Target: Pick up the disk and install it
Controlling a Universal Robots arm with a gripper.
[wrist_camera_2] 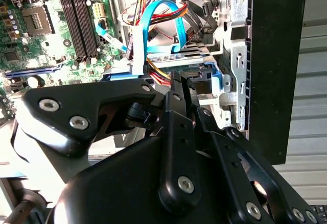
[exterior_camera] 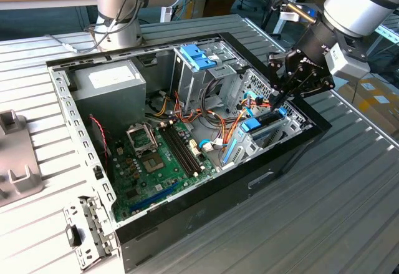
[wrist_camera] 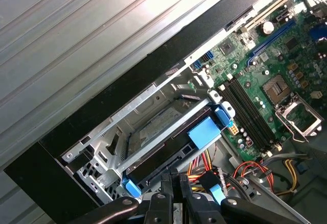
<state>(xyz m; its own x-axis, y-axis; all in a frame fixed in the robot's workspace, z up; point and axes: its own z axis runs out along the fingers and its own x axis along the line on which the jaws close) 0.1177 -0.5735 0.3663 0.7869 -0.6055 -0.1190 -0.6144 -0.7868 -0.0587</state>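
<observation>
The disk (wrist_camera: 164, 138), a flat grey drive in a light-blue rail bracket, lies inside the metal drive cage at the front corner of the open computer case. In the exterior view the disk (exterior_camera: 259, 126) is at the case's right end. My gripper (exterior_camera: 275, 103) hangs directly over it, reaching down into the case. In the first wrist view the gripper (wrist_camera: 173, 177) has its two fingertips close together at the disk's near edge, between the blue bracket corners. The second wrist view shows the gripper (wrist_camera_2: 180, 81) shut, its tips against the blue bracket (wrist_camera_2: 216, 79) beside the cables.
Orange, red and blue cables (exterior_camera: 232, 124) crowd the space next to the cage. The motherboard (exterior_camera: 156, 161) fills the case floor, with the grey power supply (exterior_camera: 112, 83) behind it. A blue two-tab piece (exterior_camera: 196, 55) sits on the rear bay. The black case wall (exterior_camera: 249, 180) borders the cage.
</observation>
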